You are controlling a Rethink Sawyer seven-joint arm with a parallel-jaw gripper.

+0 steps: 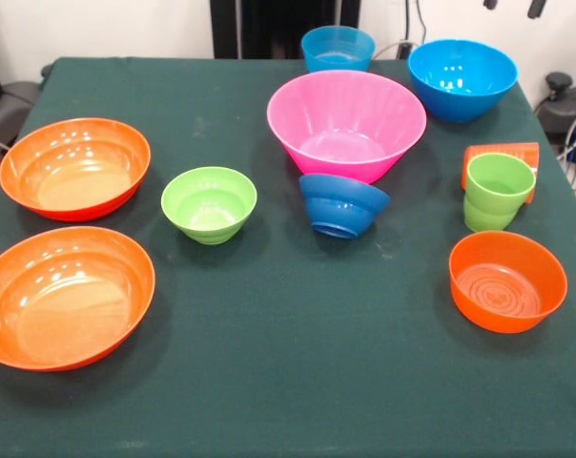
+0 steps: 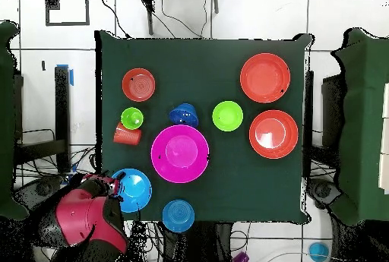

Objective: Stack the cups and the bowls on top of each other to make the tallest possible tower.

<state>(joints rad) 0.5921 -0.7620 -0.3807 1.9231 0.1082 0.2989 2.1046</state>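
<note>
We see nothing stacked yet: every piece sits apart on the green table (image 1: pixel 288 382), so the tower has not begun. The big pink bowl (image 1: pixel 346 125) stands upright near the middle toward the far side, alone on the cloth, and we judge it a sensible base because it is widest. On the left, two wide orange bowls (image 1: pixel 75 168) lie one behind the other, the nearer one (image 1: pixel 67 296) close to the front edge, both open side up and ready to nest. At the far right a sky blue bowl (image 1: pixel 462 78) rests upright, with a second, smaller sky blue bowl (image 1: pixel 338 48) at the far edge behind the pink one. The smaller orange bowl (image 1: pixel 507 281) sits near right. The lime green bowl (image 1: pixel 209 203) stands left of centre, and the dark blue bowl (image 1: pixel 342 204) leans tilted just in front of the pink bowl, perhaps touching it. The lime green cup (image 1: pixel 498 191) stands upright on the right, hiding most of the orange cup (image 1: pixel 503 154) lying on its side behind it. The arm (image 2: pixel 87 217) is drawn back off the table's corner in the overhead view, and its pincer is open.
</note>
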